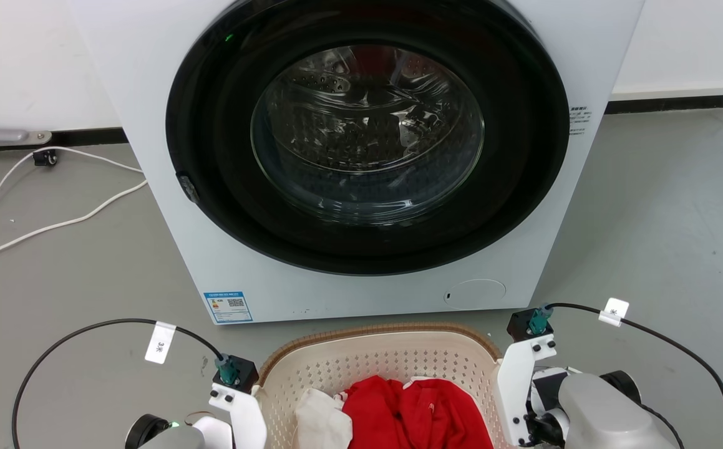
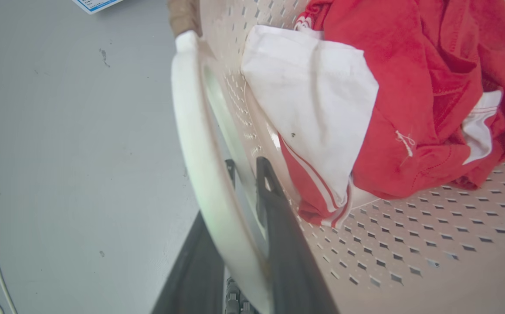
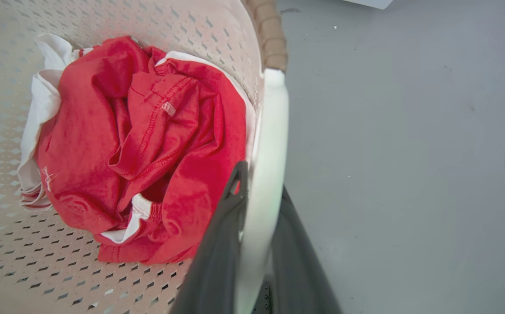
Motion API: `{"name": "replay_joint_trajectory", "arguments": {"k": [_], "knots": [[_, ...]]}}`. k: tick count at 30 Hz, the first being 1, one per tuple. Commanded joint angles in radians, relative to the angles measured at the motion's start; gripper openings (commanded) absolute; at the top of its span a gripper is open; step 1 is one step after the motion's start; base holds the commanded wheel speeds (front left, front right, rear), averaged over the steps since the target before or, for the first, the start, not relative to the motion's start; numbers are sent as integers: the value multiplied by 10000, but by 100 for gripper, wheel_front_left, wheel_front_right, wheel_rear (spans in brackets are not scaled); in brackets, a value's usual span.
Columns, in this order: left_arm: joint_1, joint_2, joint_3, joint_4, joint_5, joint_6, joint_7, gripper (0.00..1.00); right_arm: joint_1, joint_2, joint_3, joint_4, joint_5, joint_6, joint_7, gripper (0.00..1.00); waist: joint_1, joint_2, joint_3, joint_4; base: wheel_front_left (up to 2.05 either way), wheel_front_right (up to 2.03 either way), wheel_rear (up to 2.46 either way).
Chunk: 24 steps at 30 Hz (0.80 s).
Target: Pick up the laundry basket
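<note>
Left wrist view: left gripper, like right gripper, clamped a white handle of the stiff, likely light cream perforated plastic laundry basket

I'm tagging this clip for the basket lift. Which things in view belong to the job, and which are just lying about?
Belongs to the job:
- laundry basket
- left pincer, clamped on the left handle
- right pincer, clamped on the right handle

Just lying about:
- washing machine
- red and white clothes inside the basket
- white cable on the floor
</note>
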Motion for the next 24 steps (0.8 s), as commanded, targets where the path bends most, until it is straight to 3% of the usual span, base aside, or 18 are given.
{"name": "replay_joint_trajectory", "arguments": {"k": [1, 24], "knots": [[-49, 125, -159, -6, 20, -46, 74, 0, -261, -137, 57, -27, 7, -3, -139, 0, 0, 0, 2, 5, 0, 0, 0], [-330, 146, -591, 138, -410, -46, -168, 0, -356, -133, 257, 95, 486, -1, -225, 0, 0, 0, 39, 19, 0, 0, 0]]}}
